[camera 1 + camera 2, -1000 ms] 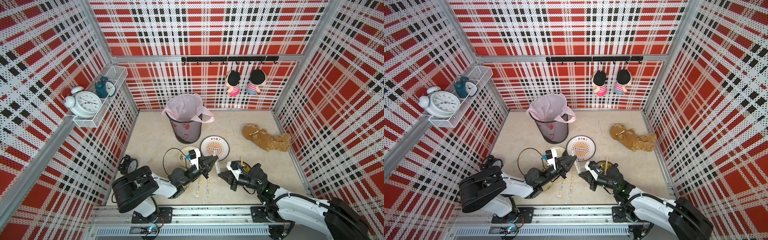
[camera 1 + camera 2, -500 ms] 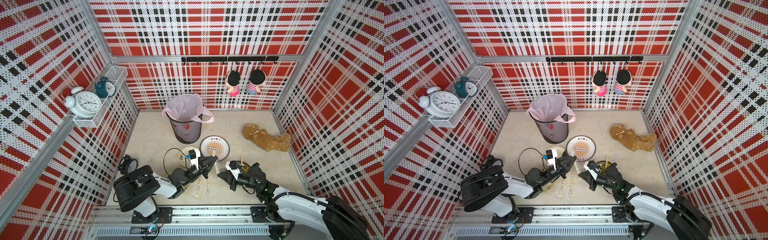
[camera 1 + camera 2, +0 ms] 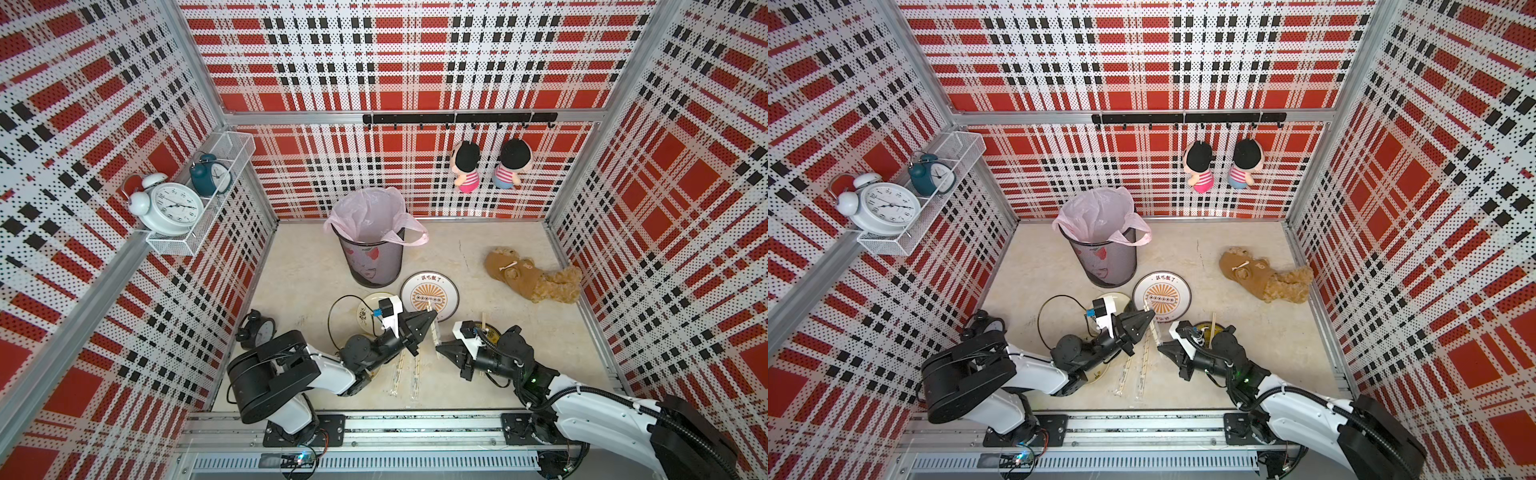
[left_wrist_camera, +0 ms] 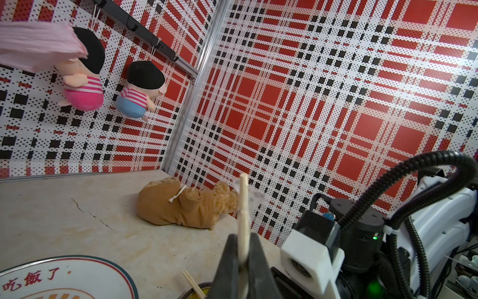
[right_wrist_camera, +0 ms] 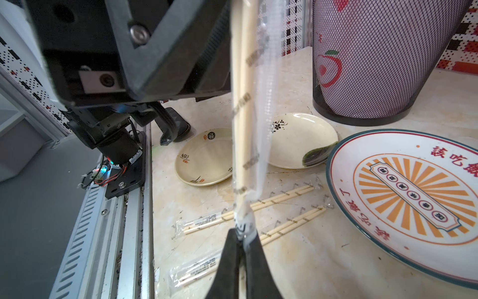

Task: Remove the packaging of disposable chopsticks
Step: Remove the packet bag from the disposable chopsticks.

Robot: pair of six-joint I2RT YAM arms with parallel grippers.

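My left gripper [image 3: 432, 320] [image 4: 243, 256] is shut on a pair of disposable chopsticks [image 4: 243, 207] [image 5: 241, 129], held above the table between the two arms. The packaging [image 5: 266, 103], a clear printed sleeve, hangs loosely around the sticks. My right gripper [image 3: 439, 345] [image 5: 241, 240] is shut on the sleeve's lower end. Two more wrapped pairs [image 3: 397, 370] [image 3: 415, 370] lie on the table below. A bare pair [image 3: 484, 322] rests on a dark plate [image 3: 496, 332] by the right arm.
A mesh bin [image 3: 372, 253] with a pink liner stands behind the plates. A large printed plate [image 3: 430, 295] and two cream plates [image 5: 204, 158] [image 5: 302, 139] lie close to the grippers. A teddy bear [image 3: 532, 278] lies at the right, a black clock [image 3: 259, 330] at the left.
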